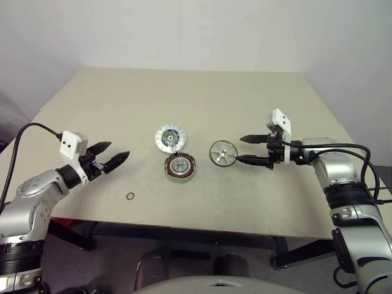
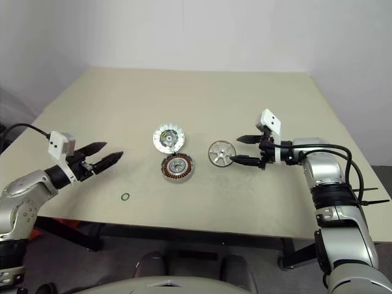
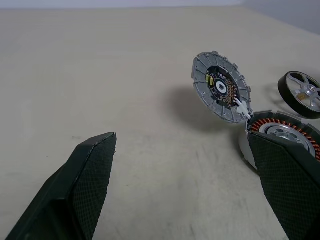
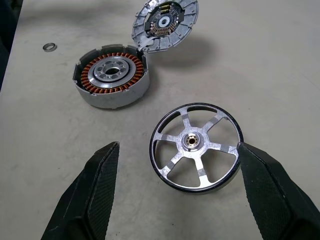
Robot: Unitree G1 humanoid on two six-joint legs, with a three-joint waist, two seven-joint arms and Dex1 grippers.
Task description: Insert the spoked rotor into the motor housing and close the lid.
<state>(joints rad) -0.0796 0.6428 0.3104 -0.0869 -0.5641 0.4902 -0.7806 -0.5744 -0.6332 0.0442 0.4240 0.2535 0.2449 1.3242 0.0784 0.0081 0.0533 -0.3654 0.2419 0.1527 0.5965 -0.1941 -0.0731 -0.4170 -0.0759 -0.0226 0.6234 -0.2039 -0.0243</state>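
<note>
The table (image 1: 257, 196) is big and tan; all the parts lie on it near the middle. The motor housing (image 1: 180, 167) is the round part with shiny copper wire inside; it sits open and has no wheel in it yet. The lid (image 1: 169, 137) is the flat silver disc at about 11 o'clock from the housing; it touches the housing's edge and tilts up, so it is not shut. The spoked rotor (image 1: 223, 152) is the little silver wheel at about 2 o'clock from the housing, lying flat on the table. A tiny black ring (image 1: 130, 196) lies alone at about 8 o'clock from the housing.

So I think the job has hardly begun; the wheel must be picked up, put in, and then the lid closed.

The right gripper (image 1: 244, 149) reaches in low from 3 o'clock of the wheel; its jaws are spread wide with the wheel just in front, holding nothing. The left gripper (image 1: 116, 153) hangs far off at 9 o'clock of the housing; its jaws are spread too, and empty.
</note>
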